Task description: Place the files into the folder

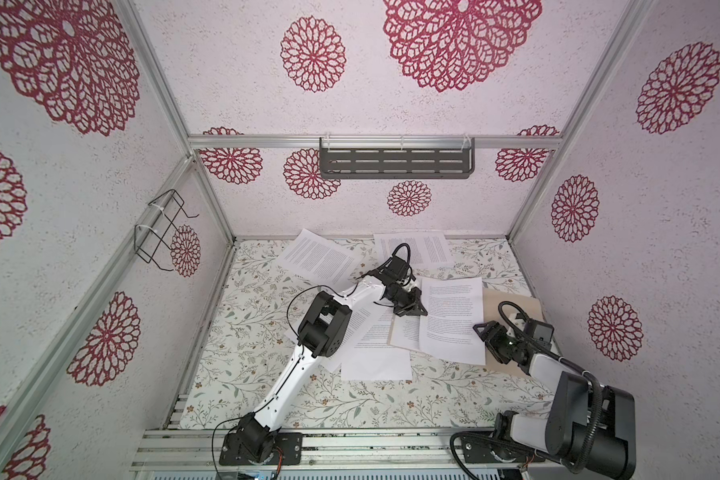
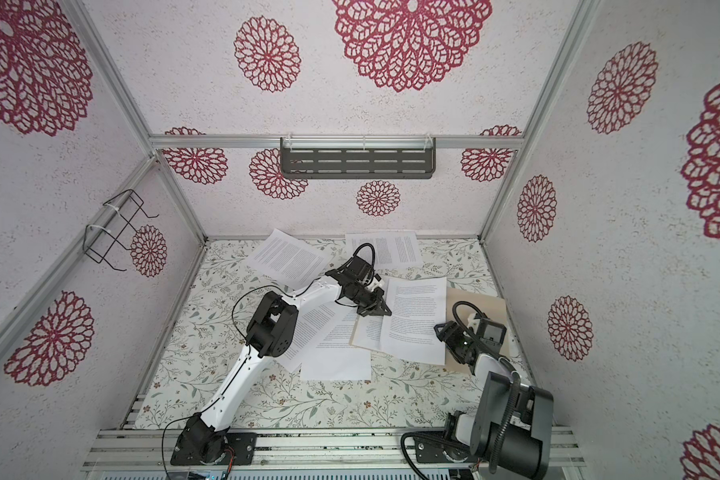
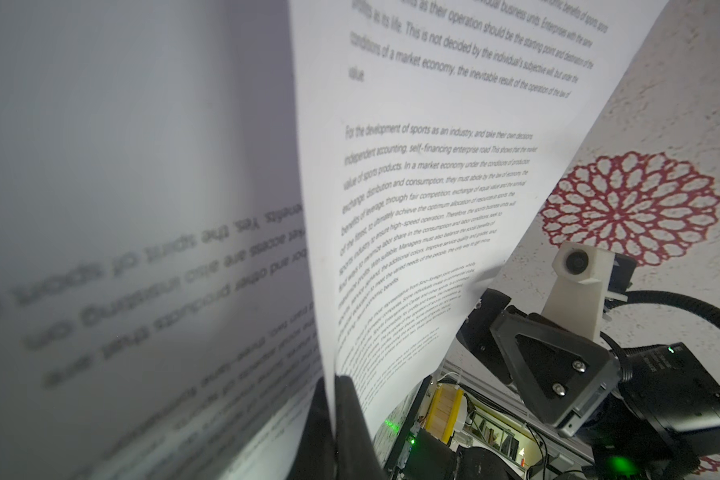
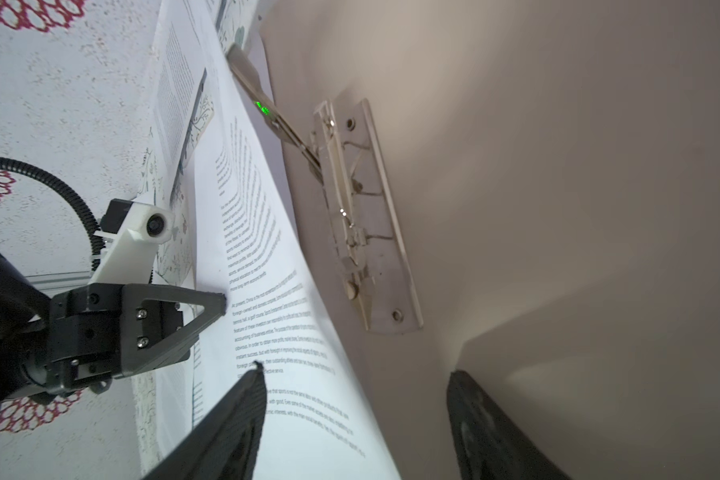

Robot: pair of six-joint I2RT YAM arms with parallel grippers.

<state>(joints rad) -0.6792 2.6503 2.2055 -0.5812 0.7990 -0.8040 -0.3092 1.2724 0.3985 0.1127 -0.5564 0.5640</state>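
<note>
Left gripper [image 1: 419,311] clamped on a sheet [image 1: 451,320] over the folder [image 1: 512,305]
I see both right of centre in both top views; my right gripper [image 1: 480,330], jaws apart, hangs at the sheet's right edge. Other files [image 1: 320,255] lie upper centre.

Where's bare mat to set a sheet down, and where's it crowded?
Free: the floral mat between the left wall and the white left arm, and the near strip from the nearest white paper sheet to the aluminium rail. Crowded: centre-right, where printed sheets overlap the tan card folder; two more sheets line the far edge.
</note>
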